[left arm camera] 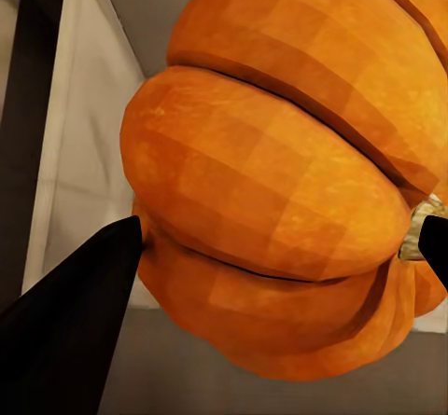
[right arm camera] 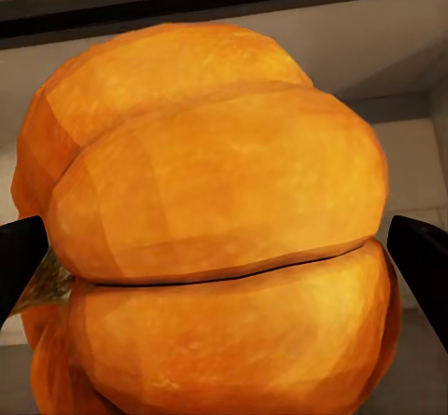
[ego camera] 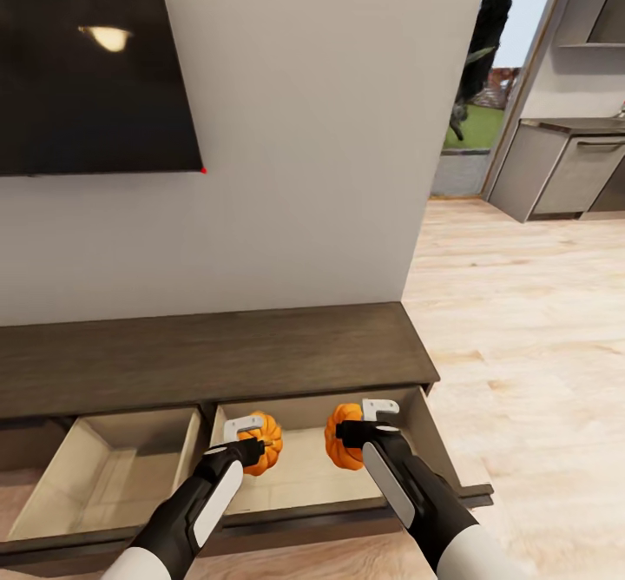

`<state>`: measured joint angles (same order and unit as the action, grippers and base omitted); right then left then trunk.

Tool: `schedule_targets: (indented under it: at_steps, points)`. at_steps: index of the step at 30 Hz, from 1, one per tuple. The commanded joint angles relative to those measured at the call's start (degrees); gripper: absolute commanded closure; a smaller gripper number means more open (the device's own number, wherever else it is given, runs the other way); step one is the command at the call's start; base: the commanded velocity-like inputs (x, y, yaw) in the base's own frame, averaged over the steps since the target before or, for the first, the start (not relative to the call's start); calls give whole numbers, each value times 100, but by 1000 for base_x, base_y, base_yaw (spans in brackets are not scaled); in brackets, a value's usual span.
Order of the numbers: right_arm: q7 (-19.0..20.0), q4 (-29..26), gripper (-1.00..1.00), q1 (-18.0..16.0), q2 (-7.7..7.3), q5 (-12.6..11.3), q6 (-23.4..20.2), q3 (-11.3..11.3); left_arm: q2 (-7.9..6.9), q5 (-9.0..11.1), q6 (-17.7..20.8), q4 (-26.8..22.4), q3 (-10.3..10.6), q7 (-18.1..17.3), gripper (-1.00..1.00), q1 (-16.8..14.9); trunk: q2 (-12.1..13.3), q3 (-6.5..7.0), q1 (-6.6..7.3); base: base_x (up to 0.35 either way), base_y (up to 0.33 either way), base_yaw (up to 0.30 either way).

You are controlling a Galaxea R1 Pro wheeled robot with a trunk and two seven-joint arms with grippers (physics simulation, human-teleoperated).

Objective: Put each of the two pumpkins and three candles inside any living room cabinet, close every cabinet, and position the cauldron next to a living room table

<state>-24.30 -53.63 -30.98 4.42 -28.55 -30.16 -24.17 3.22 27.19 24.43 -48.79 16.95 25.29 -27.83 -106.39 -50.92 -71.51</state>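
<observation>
Behind the long brown cabinet [ego camera: 217, 359] hangs a dark TV. Its right drawer [ego camera: 299, 467] is pulled out. Each end effector, left [ego camera: 246, 443] and right [ego camera: 365, 431], grips one pumpkin [ego camera: 265, 443] [ego camera: 341, 435] over it, ready to drop inside.

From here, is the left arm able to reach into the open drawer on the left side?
Probably yes: the left drawer stands open beside it, nothing blocking, but the left gripper already holds a pumpkin.

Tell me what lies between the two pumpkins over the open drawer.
Nothing: in the head view, only bare beige drawer floor shows between the left gripper's pumpkin and the right gripper's pumpkin.
</observation>
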Motion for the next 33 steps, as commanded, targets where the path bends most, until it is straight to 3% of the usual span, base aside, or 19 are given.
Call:
schedule_targets:
  at_steps: [1, 17, 33]
  points:
    - [-75, -8, 100, -5, -3, -58, -8, -17, -4, 59, 9, -10, 19, 55, 100, -4, -2, -5, 0, 84, 0, 0]
    - [-74, -5, 100, -5, -3, -26, -23, -29, -6, 62, 9, -16, 19, 55, 100, -4, -2, -5, 0, 55, 0, 0]
    - [-93, -16, 100, -5, -3, -19, -25, -35, -6, 58, 9, -16, 19, 55, 100, -4, -644, -292, -351, 0, 0, 65]
